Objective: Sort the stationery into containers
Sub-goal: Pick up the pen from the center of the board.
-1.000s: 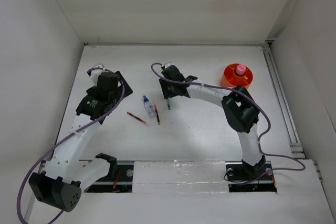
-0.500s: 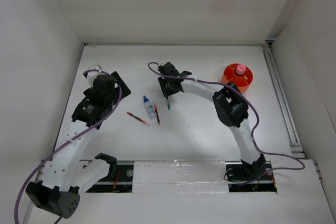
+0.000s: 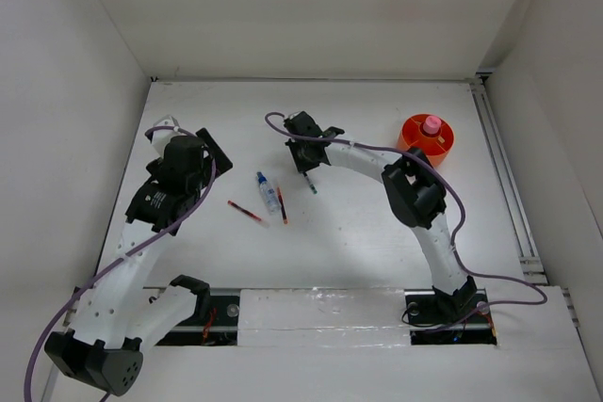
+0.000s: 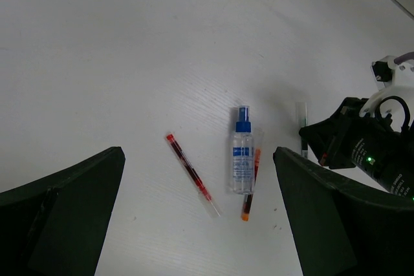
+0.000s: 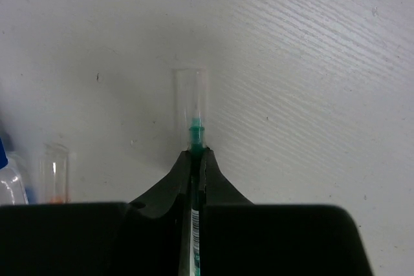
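1. Right hand [image 5: 196, 157] is clamped shut on the dark green pen [image 5: 195, 135]. A second ago that pen lay straight on the counter [image 3: 377, 223] under the hand; now its free end has swung to a slant.
2. I read that as the grasp made, though I can't say whether the pen is off the surface. That would leave the carry, and the orange tub [image 3: 412, 141] sits well apart toward the far right corner. A pink-capped cylinder [image 3: 431, 125] is already standing in it.
3. Left hand [image 4: 198, 152] is spread wide and holds nothing. Its arm has eased back a touch toward its own side, and it hovers over the rest of the pile.
4. The right wrist view settles the grip: both fingers are pressed together on the barrel, with the clear cap poking out ahead. From above, that hand is only a dark lump over a green sliver.
5. The left wrist view lays out what's left to sort. The blue-capped bottle [image 4: 242, 156] lies flat with one red pen [image 4: 251, 176] tight against it. The other red pen [image 4: 191, 172] lies a little apart.
6. Only the top view shows the tub; neither wrist camera has it.
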Action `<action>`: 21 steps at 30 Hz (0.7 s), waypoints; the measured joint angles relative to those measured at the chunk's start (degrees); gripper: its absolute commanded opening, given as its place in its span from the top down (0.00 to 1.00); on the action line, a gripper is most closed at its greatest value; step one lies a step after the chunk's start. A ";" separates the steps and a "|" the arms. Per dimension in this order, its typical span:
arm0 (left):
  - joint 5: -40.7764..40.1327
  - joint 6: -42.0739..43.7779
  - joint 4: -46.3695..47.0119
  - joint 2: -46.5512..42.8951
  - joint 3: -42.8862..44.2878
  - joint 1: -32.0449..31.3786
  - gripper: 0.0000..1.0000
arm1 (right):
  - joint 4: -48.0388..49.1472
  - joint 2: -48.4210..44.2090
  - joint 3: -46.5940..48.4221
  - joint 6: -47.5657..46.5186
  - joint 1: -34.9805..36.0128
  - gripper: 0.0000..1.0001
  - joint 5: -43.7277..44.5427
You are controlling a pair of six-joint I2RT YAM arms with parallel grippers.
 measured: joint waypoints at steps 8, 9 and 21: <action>-0.07 0.00 0.00 0.00 0.00 0.00 0.00 | 9.35 -7.93 -13.46 -0.52 -2.73 1.00 -7.19; -0.09 0.00 0.00 0.00 0.00 0.00 0.00 | 11.21 -10.54 -17.20 -0.37 -3.65 1.00 -8.94; 0.04 0.57 0.00 0.02 0.00 0.00 0.00 | 36.61 -39.85 -37.31 -0.83 -22.43 1.00 -22.53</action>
